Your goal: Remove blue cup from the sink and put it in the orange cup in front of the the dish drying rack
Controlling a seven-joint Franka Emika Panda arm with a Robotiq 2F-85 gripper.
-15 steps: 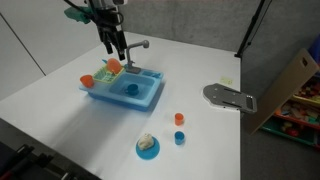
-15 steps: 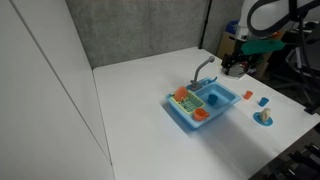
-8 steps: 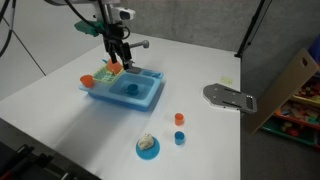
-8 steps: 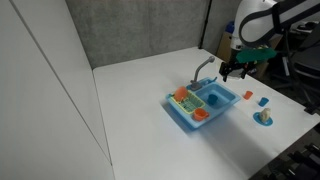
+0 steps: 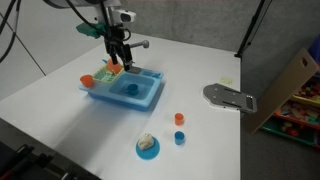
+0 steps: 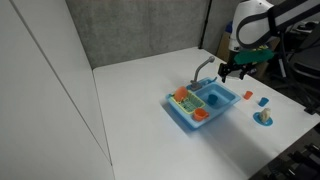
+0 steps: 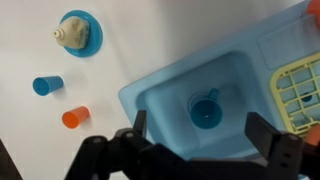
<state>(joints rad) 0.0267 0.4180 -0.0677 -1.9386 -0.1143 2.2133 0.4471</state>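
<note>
Hovering open-jawed and empty above the light-blue plastic toy sink [image 7: 150, 92], the black gripper [image 7: 195, 125] is mid-reach, and should next descend onto the small round mid-blue plastic cup [image 7: 207, 111].

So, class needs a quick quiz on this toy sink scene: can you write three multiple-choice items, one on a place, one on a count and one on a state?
1. Where is the blue cup?
A. in the basin of the sink
B. inside the orange cup
C. on the floor

2. How many small cups stand near the round plate?
A. one
B. two
C. four

3. What state is the end effector in?
A. shut on the blue cup
B. lying on its side on the table
C. open, above the sink, holding nothing

Answers:
1 A: the wrist view shows it on the basin floor.
2 B: a small blue cup and an orange-red cup stand there.
3 C: the wrist view shows the fingers spread with nothing between them.
</note>
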